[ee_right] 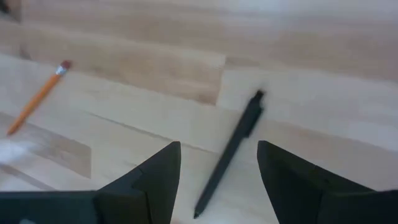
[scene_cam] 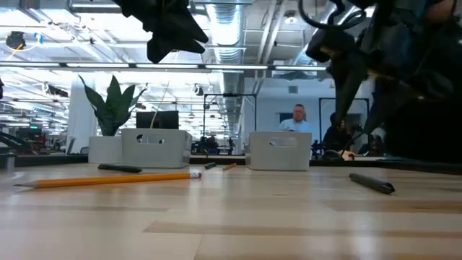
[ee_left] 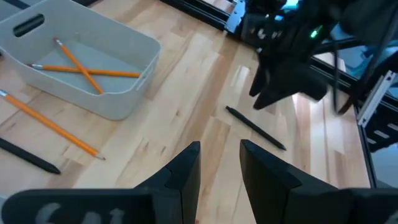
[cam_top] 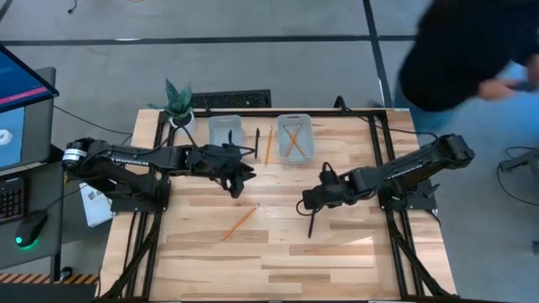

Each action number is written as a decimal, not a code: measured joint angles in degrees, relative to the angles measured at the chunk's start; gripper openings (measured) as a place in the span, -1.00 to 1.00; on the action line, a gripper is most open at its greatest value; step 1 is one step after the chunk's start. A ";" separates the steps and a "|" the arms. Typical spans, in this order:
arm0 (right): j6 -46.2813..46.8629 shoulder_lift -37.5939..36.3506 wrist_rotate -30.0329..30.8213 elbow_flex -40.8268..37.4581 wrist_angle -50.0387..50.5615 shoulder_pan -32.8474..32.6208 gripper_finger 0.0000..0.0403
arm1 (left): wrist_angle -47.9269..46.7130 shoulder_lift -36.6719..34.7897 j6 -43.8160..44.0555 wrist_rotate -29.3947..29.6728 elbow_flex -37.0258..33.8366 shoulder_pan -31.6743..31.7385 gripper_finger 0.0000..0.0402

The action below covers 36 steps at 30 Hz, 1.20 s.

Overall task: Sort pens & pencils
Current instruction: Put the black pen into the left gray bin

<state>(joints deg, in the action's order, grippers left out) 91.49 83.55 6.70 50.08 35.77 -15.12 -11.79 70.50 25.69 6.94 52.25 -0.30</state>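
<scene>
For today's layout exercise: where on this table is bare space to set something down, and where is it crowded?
Free: the table's near strip, below the loose pencil and pen. Crowded: the far edge, around both bins and plant.

The right gripper [cam_top: 308, 205] hangs low at the table's middle right, fingers spread wide. The left gripper [cam_top: 246, 174] hovers left of centre, fingers slightly parted.

Setting: open-plan lab or workshop. Evidence: exposed ceiling ducts [scene_cam: 238, 29], strip lighting, monitor [cam_top: 21, 105], wooden counter [cam_top: 278, 244] on metal framing.
</scene>
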 joint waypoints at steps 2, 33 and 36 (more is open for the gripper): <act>0.01 2.62 -0.42 -0.09 -1.27 -0.73 0.17 | -0.09 0.00 0.00 0.00 -0.02 -0.44 -0.49; 9.05 15.67 -4.92 0.22 -14.35 -4.64 0.06 | -0.76 0.00 -1.53 2.82 -0.04 -1.64 -0.49; 9.17 15.78 -5.66 0.24 -13.08 -4.60 -0.04 | -0.73 0.00 -1.52 2.82 -0.04 -1.64 -0.49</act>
<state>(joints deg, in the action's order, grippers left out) 100.66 99.33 1.05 50.32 22.68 -19.73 -12.51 70.50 24.18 9.76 52.21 -1.93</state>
